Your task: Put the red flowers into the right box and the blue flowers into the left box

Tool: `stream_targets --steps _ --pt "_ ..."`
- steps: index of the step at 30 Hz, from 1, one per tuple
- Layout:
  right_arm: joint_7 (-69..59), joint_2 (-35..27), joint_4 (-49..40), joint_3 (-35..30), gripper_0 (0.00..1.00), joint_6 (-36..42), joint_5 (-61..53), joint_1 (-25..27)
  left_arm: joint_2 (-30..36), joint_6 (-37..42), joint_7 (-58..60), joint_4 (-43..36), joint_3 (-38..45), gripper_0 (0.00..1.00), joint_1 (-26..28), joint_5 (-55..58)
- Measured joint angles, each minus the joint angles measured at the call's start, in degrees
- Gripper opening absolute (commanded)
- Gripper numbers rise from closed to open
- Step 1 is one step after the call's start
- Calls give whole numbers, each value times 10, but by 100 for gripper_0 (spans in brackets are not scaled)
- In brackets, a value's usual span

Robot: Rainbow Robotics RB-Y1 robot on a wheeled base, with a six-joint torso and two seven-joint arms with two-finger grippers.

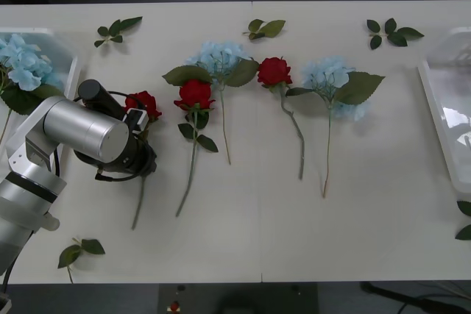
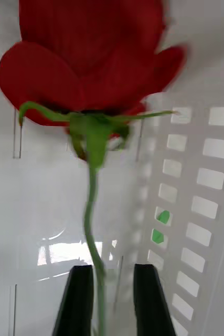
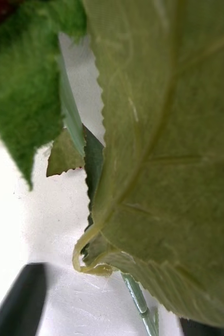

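My left gripper is down over the stem of a red flower at the table's left. It is open, its black fingers on either side of the stem, with a big leaf close to the camera. Two more red flowers and two blue flowers lie mid-table. One blue flower lies in the left box. Inside the right box, my right gripper has its fingers slightly apart. A red flower is there, its stem between them.
Loose green leaf sprigs lie along the far side, near the front left and at the right edge. The near half of the table in front of the flowers is bare.
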Motion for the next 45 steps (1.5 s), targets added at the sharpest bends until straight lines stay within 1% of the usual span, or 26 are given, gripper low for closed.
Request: stream_targets --steps 1,2,3,5,6,10,14,18,22,26,29,32,36,40,45 --pt "0 0 0 0 74 0 -3 0 0 0 0 0 0 0 0 0" --pt "0 0 0 0 85 0 -5 0 0 0 0 0 0 0 0 0" --pt "0 0 0 0 92 0 -6 0 0 0 0 0 0 0 0 0" --pt "0 0 0 0 99 0 -8 0 0 0 0 0 0 0 0 0" --pt "0 0 0 0 100 0 -14 0 0 0 0 0 0 0 0 0" --pt "0 0 -3 0 100 5 -53 0 0 0 0 0 0 0 -1 0" --pt "0 0 -30 0 100 56 -115 0 0 0 1 0 0 0 -7 2" --pt "0 -1 -90 -4 100 117 -187 0 0 -7 1 -9 10 0 -15 14" --pt "0 -1 -153 -27 100 179 -255 0 0 -6 0 -37 51 0 -16 40" --pt "-11 -1 -212 -35 100 201 -303 0 0 -6 -9 -50 115 0 -16 99" --pt "-48 -5 -260 -33 100 223 -356 2 0 -6 -51 -50 159 0 -16 143" --pt "-93 -24 -323 -32 100 224 -415 17 0 -6 -116 -50 194 0 -15 205" --pt "-135 -48 -398 -53 100 219 -460 57 0 12 -175 -50 231 0 -15 294" --pt "-168 -50 -434 -89 100 198 -494 101 0 20 -224 -50 247 0 -15 384" --pt "-178 -42 -456 -104 100 153 -521 143 0 20 -242 -51 247 0 -15 503"
